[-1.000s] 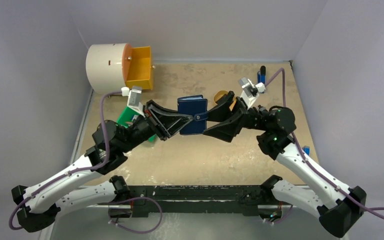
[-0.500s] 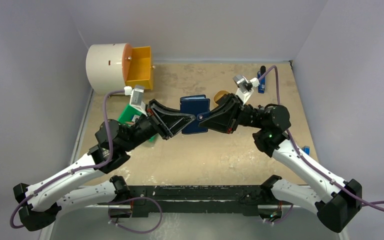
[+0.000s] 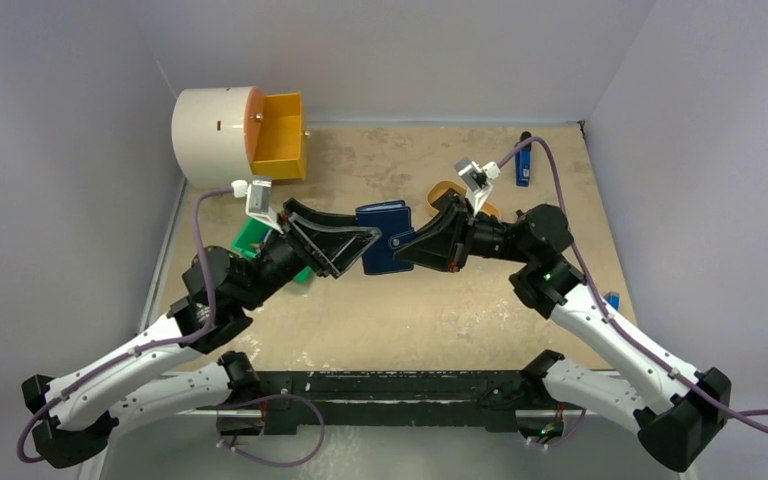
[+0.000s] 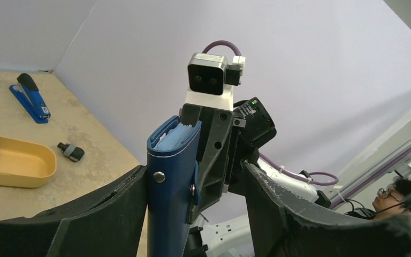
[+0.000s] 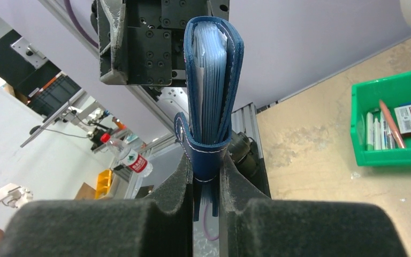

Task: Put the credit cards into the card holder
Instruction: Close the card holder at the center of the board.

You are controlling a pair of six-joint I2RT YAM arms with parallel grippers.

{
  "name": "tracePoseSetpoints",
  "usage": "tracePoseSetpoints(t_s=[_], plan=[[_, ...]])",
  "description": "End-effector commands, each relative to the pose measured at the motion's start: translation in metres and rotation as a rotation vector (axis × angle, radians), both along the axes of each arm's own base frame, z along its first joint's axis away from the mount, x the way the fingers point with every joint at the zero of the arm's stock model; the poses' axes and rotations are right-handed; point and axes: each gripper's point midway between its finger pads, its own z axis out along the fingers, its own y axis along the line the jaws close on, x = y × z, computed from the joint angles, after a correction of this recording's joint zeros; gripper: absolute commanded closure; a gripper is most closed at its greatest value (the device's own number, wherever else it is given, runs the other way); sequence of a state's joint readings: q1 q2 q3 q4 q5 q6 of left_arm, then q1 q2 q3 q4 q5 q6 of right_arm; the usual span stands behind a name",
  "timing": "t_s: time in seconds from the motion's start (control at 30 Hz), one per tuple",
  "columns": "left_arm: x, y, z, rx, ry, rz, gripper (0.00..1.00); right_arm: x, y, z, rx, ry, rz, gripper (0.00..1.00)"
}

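Mid-frame, cards [image 5: 210, 80] seem already inside the folded card holder [image 3: 385, 232], pinched by the right tool [image 3: 407, 246], left tool [image 3: 360, 252] gaping wide

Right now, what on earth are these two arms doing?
The right gripper pinches the closed blue card holder by its snap tab, holding it in the air between the arms. The left gripper is open, its fingers either side of the holder. The holder looks stuffed with pale sleeves; no loose card shows.
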State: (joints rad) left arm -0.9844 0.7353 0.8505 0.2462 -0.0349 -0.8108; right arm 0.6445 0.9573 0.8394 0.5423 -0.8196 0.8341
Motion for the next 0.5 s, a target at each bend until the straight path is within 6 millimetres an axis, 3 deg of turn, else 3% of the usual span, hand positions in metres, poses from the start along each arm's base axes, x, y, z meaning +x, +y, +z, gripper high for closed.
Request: tracePoseSetpoints(t_s=[0.0,0.17,0.47], plan=[[0.001,-0.004,0.005,0.002,-0.029,0.002,0.38,-0.002,-0.004,0.026,0.032,-0.067,-0.024,1.0],[0.002,-0.012,-0.005,0.035,-0.021,-0.021,0.44,-0.001,-0.003,0.025,0.029,-0.051,-0.021,1.0],[-0.005,-0.01,-0.015,0.025,-0.015,-0.047,0.8,-0.003,-0.001,0.017,0.034,-0.015,0.007,1.0]])
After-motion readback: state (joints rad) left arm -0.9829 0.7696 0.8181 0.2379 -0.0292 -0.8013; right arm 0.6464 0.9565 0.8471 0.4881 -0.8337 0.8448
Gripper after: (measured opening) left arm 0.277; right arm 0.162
